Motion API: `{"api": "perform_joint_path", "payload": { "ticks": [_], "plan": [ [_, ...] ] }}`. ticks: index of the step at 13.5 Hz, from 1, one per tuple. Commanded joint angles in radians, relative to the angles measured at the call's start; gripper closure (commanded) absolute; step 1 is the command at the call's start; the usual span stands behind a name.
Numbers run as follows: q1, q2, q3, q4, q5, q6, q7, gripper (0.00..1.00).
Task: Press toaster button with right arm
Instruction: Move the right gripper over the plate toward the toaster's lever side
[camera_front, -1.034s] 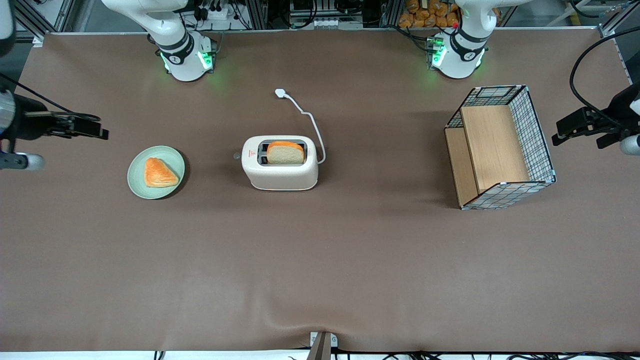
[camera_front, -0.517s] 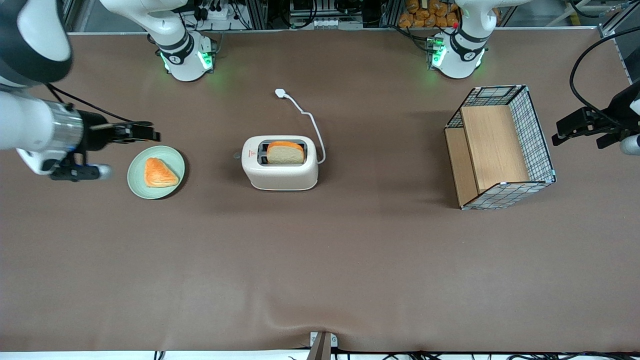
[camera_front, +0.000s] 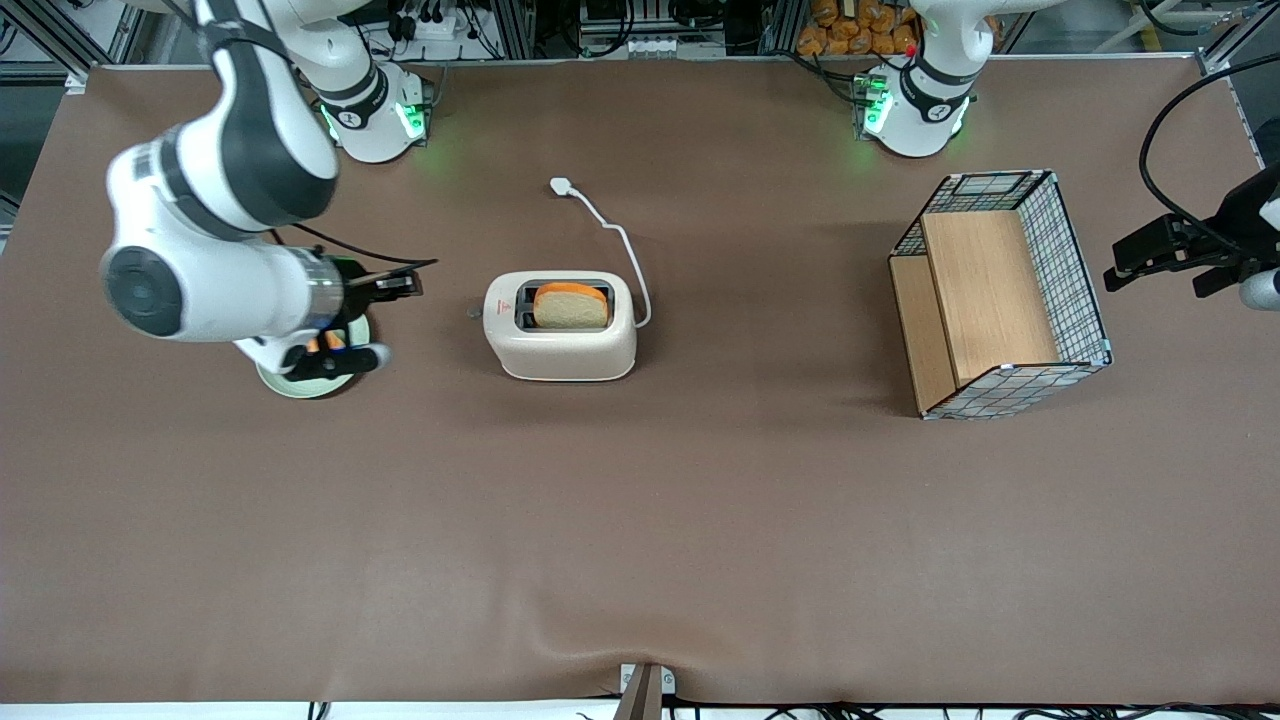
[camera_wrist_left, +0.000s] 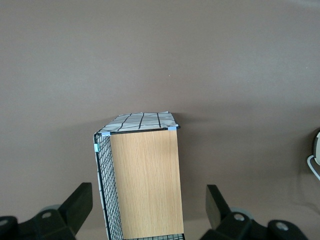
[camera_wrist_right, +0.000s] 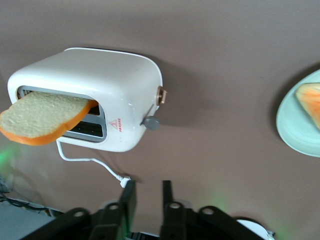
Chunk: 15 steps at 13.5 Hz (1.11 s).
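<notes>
The cream-white toaster (camera_front: 560, 345) stands mid-table with a bread slice (camera_front: 570, 306) in one slot. It also shows in the right wrist view (camera_wrist_right: 110, 85), with the slice (camera_wrist_right: 40, 117) sticking out. The small grey toaster button (camera_front: 473, 312) protrudes from the narrow end that faces the working arm's end of the table; the right wrist view shows it too (camera_wrist_right: 151, 123). My right arm's gripper (camera_front: 403, 284) hovers beside that end, still well above and away from the button. Its jaws (camera_wrist_right: 148, 184) stand a little apart and hold nothing.
A pale green plate (camera_front: 300, 386) with an orange pastry (camera_wrist_right: 311, 100) lies under my wrist. The white cord and plug (camera_front: 561, 185) trail from the toaster. A wire-mesh basket with wooden panels (camera_front: 1000, 290) stands toward the parked arm's end.
My right arm has swept in from the table's edge, over the plate, toward the toaster's button end. The toaster, bread and basket have not moved.
</notes>
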Motion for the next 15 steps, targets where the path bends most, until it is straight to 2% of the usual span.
{"api": "perform_joint_path", "payload": {
  "ticks": [1, 7, 9, 12, 14, 15],
  "plan": [
    [0.021, -0.034, -0.011, -0.099, 0.015, 0.075, -0.003, 1.0],
    [0.019, -0.046, -0.01, -0.167, 0.029, 0.175, -0.034, 1.0],
    [0.018, -0.085, -0.01, -0.255, 0.084, 0.26, -0.041, 1.0],
    [0.027, -0.112, -0.01, -0.328, 0.112, 0.333, -0.055, 1.0],
    [0.027, -0.113, -0.01, -0.363, 0.202, 0.378, -0.069, 1.0],
    [0.027, -0.11, -0.01, -0.368, 0.224, 0.394, -0.084, 1.0]
  ]
}}
